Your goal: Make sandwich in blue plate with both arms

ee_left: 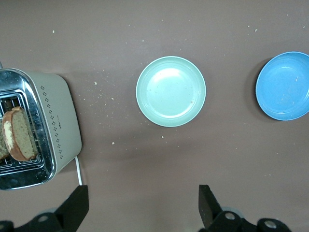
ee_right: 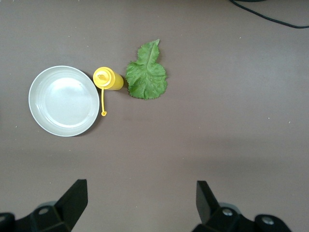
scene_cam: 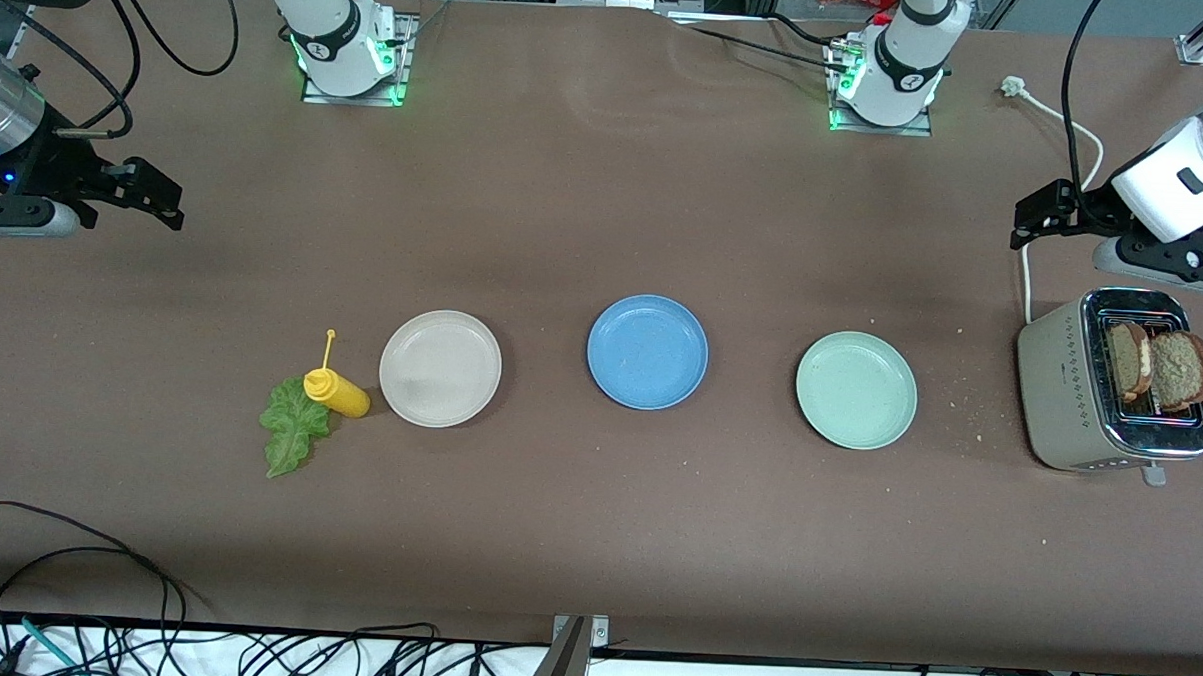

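The blue plate [scene_cam: 647, 352] lies empty at the table's middle; it also shows in the left wrist view [ee_left: 285, 86]. Two brown bread slices [scene_cam: 1181, 370] stand in a toaster [scene_cam: 1060, 394] at the left arm's end; one slice [ee_left: 19, 133] shows in the left wrist view. A green lettuce leaf [scene_cam: 293, 427] lies flat toward the right arm's end, seen too in the right wrist view [ee_right: 147, 72]. My left gripper [scene_cam: 1036, 218] [ee_left: 144, 203] is open and empty in the air beside the toaster. My right gripper [scene_cam: 156, 194] [ee_right: 140, 200] is open and empty over bare table.
A beige plate [scene_cam: 440, 368] [ee_right: 63, 100] and a pale green plate [scene_cam: 856, 390] [ee_left: 171, 91] flank the blue one, both empty. A yellow squeeze bottle [scene_cam: 335, 391] [ee_right: 108, 79] lies between lettuce and beige plate. The toaster's white cord [scene_cam: 1026, 283] runs toward the arms' bases. Crumbs lie near the toaster.
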